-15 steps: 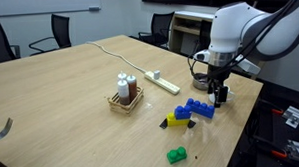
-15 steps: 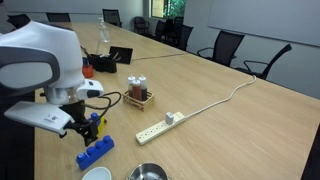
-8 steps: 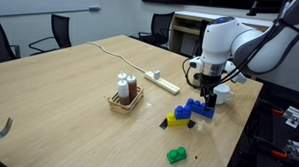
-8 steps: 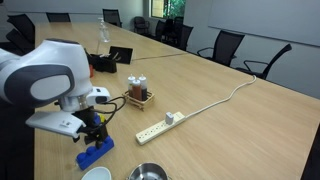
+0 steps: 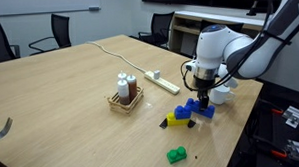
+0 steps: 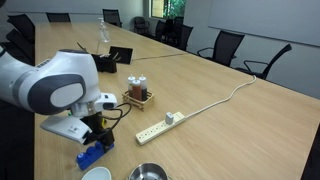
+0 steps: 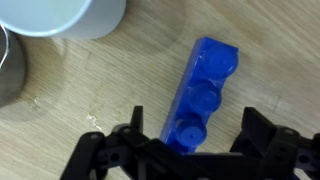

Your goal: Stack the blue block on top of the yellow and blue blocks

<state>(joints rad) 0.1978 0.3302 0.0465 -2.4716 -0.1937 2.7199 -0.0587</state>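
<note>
Three brick groups lie on the wooden bench [image 5: 60, 97], and one is already stacked. From the left of an exterior view come a small wooden rack [image 5: 125, 98] of shakers at centre and a white power strip [image 5: 162, 83] just to its right. A green brick [image 5: 176, 155] sits alone near the lower edge. Next are the yellow and blue blocks [image 5: 178, 120], stacked blue on yellow, and close on their right the blue block [image 5: 206, 112]; whether it touches the pair cannot be told. The gripper [image 5: 202, 95] hangs directly over that block, right of centre.

In the wrist view a white cup [image 7: 60, 15] fills the upper left. The blue block [image 7: 203, 85] runs studs-up through the centre right. At the bottom the dark fingers [image 7: 140, 140] stand spread on either side of its near end, released, with bare bench showing between the right-hand finger and the brick.

By this evidence the approach looks all but complete. The grasp, the lift, the short carry to the pair and the press onto its studs all remain.
</note>
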